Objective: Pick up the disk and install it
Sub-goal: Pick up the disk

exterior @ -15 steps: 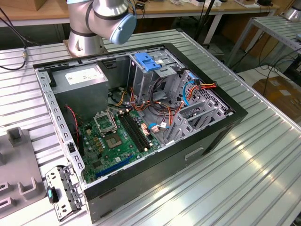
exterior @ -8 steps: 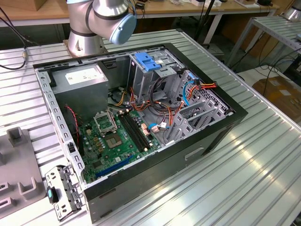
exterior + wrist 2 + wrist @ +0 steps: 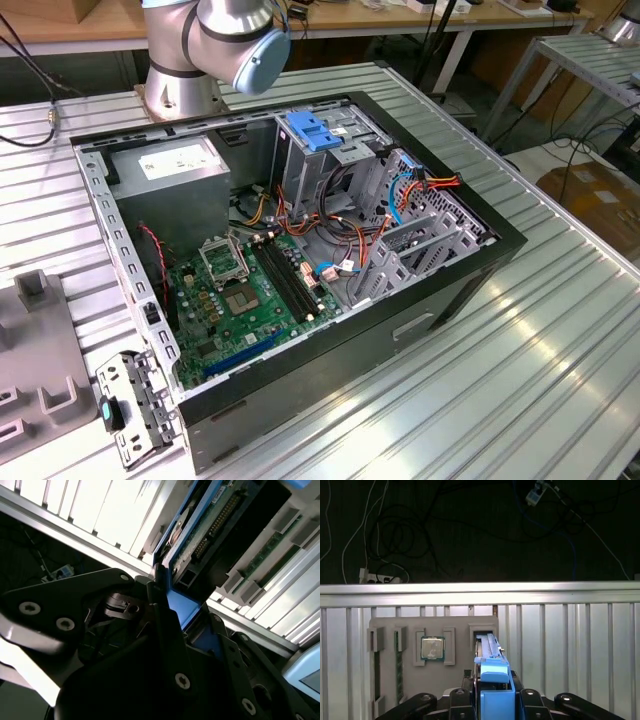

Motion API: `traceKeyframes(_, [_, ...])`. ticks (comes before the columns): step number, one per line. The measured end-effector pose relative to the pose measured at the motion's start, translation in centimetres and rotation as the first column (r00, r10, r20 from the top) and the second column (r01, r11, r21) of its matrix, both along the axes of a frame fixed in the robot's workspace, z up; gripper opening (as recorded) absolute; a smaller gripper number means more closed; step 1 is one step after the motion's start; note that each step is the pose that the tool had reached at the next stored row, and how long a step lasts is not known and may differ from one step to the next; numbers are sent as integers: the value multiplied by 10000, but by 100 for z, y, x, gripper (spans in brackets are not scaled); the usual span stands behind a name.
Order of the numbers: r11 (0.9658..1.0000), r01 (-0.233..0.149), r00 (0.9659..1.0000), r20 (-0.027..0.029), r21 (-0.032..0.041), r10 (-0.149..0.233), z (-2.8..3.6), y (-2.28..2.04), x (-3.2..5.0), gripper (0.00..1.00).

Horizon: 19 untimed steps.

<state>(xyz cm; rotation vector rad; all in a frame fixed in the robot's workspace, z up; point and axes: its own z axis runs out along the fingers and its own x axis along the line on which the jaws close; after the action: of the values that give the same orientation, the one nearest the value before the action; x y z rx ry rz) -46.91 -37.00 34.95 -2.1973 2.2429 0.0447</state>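
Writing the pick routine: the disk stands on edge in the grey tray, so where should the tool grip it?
Probably pinch the disk across its broad faces at the exposed blue-railed edge, from above: the grey tray slot holds it upright.

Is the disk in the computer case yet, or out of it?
Out: in the first wrist view the pincer grips the disk edge-on at the grey parts tray.

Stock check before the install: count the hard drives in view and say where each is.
1. The disk is held in the gripper, at the grey holder's slot. The drive cage in the computer case may hide others.
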Motion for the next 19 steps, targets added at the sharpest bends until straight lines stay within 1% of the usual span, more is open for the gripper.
traceKeyframes(2, [10000, 0, 10000, 0, 0, 0, 19, 0, 0, 37])
traceKeyframes(12, [10000, 0, 10000, 1, 0, 0, 78, 0, 0, 37])
traceKeyframes(16, [10000, 0, 10000, 1, 1, 0, 134, 0, 0, 37])
traceKeyframes(19, [10000, 1, 10000, 1, 1, -1, 160, 0, 0, 37])
